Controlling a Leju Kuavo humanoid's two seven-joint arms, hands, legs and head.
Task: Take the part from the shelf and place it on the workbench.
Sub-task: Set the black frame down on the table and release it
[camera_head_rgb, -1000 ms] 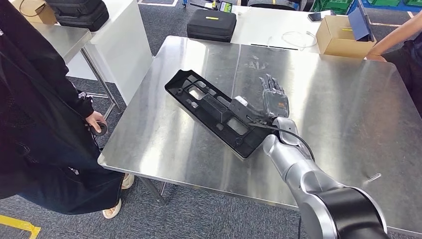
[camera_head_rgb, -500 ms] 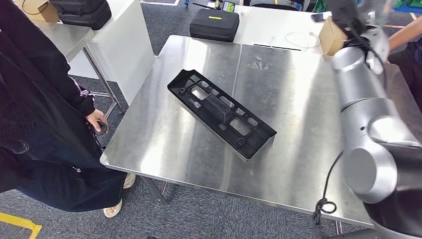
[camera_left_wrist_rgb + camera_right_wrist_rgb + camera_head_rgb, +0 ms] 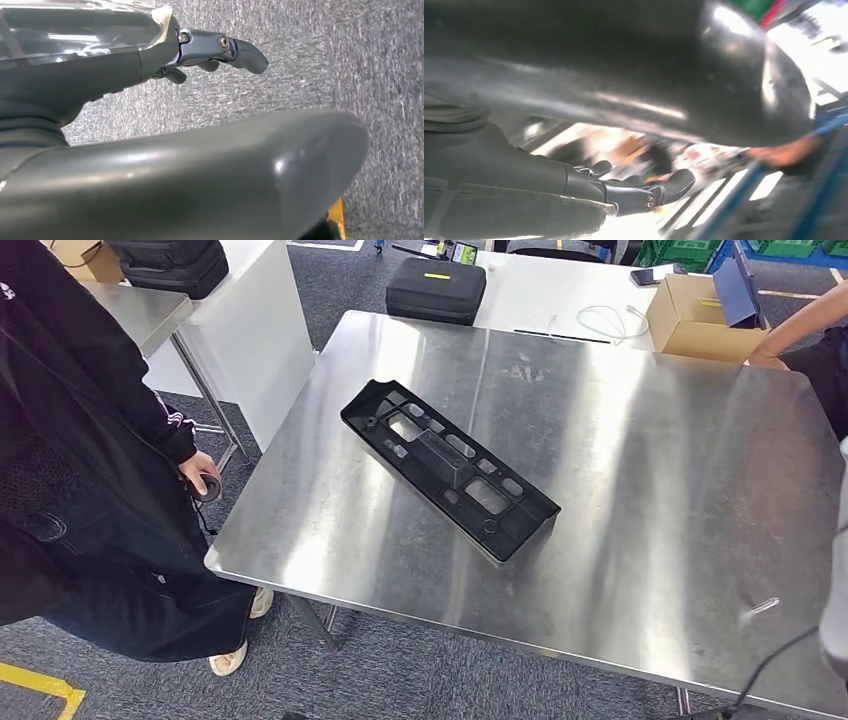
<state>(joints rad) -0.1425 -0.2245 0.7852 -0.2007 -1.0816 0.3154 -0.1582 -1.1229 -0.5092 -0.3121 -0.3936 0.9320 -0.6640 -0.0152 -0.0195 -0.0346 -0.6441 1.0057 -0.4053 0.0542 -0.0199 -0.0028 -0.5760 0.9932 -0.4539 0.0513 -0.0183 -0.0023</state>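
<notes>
Black part point(image 3: 446, 468) flat on workbench point(image 3: 640, 480), untouched

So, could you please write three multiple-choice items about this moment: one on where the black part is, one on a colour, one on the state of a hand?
1. Where does the black part lie?
A. on the steel workbench
B. on the floor
C. in the cardboard box

2. What colour is the carrying case on the far table?
A. white
B. black
C. blue

3. What is the left hand doing?
A. gripping the part
B. holding nothing
C. holding a cable

Answers: 1 A, the part rests flat on the metal top. 2 B, the case is black with a yellow mark. 3 B, only grey floor lies under its fingers.
</notes>
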